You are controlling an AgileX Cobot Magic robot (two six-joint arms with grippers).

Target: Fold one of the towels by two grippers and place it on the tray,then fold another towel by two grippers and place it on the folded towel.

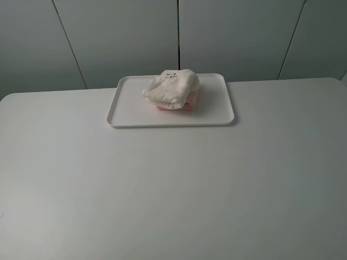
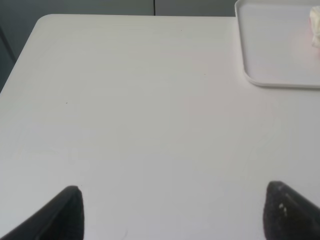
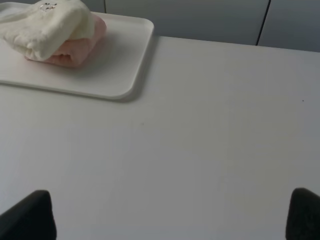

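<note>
left tool (image 2: 172, 212) spread wide, empty, right tool (image 3: 170, 215) likewise

High front view; wrist views low, sharing tray (image 1: 171, 120).

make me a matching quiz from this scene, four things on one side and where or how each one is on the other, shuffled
Things:
1. cream towel
2. pink towel
3. tray
4. left hand

States:
A. open, above bare table
B. on the table at its far edge, holding both towels
C. top of the stack
D. bottom of the stack, mostly covered

Pairs: 1-C, 2-D, 3-B, 4-A
</note>
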